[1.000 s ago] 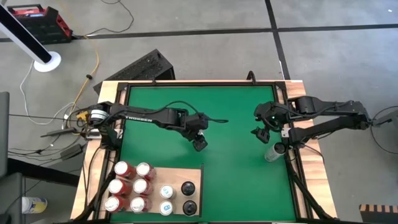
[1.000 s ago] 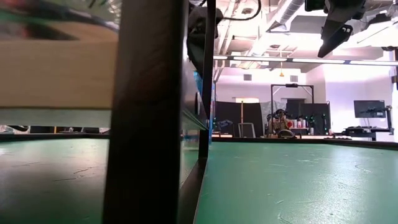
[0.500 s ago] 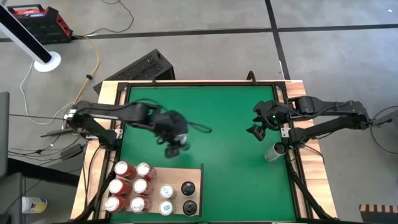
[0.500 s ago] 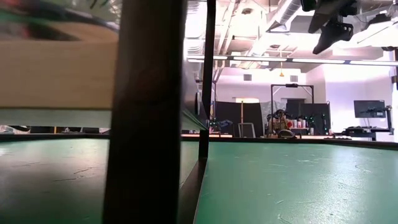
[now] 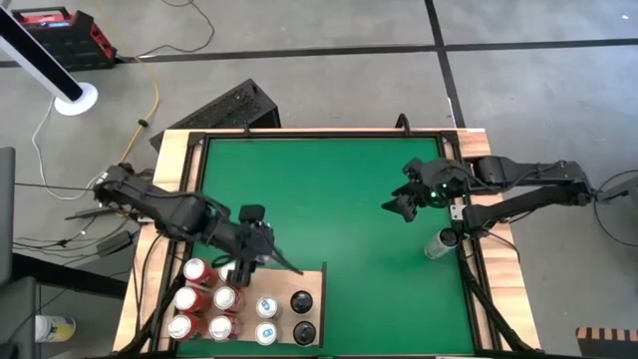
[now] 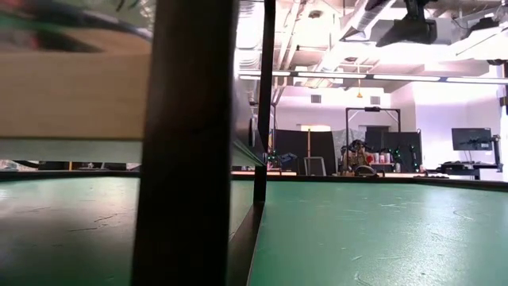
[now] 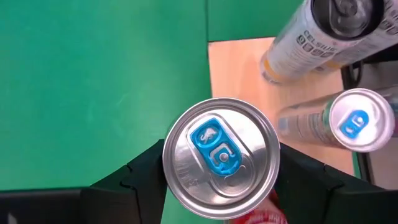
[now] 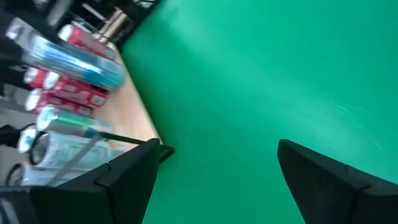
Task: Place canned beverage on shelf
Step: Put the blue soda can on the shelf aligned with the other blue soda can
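The shelf is a pale wood board at the mat's near left, and it carries several upright red cans, two white cans and two black ones. My left gripper is closed on a can above the shelf's far edge. In the left wrist view its fingers stand on either side of the can's silver, blue-tabbed top. My right gripper is open and empty above the mat's right part. Another can stands at the table's right edge. My left gripper holds the can above the table, one finger on each side of its top rim.
In the low view the shelf board is raised on dark posts above the green mat. My right gripper shows at the top of that view. Dark frame rails run along the table's edges.
My left gripper has swung from the mat's middle toward the table's left and near edges and now holds its can over the shelf's far edge. My right gripper has risen and gone a little toward the table's left.
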Robot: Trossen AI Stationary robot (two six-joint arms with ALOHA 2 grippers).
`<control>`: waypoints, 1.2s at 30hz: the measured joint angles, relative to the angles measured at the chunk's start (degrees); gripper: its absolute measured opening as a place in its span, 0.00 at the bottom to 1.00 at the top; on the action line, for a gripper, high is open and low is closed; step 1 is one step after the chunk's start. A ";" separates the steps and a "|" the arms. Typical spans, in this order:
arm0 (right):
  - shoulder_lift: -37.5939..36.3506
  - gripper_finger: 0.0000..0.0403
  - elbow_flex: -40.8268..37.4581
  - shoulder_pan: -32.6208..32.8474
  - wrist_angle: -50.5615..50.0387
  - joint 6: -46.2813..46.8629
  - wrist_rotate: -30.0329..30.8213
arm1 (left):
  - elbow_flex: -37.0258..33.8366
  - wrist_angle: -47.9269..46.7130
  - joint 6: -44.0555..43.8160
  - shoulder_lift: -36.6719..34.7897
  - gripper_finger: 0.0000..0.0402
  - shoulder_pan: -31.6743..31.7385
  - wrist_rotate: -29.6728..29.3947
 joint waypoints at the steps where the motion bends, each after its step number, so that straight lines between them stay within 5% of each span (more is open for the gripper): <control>1: 0.00 0.86 0.00 0.41 0.65 0.00 -0.02 | -1.57 1.60 -0.65 -0.12 0.55 -0.58 -0.09; 8: 0.00 0.86 0.00 1.85 1.49 -0.36 -0.04 | -10.26 14.15 -5.89 -2.85 0.55 -1.25 6.64; 36: 0.01 0.86 0.00 1.81 1.09 -3.67 -1.38 | -13.91 16.26 1.68 2.27 0.55 -1.53 12.96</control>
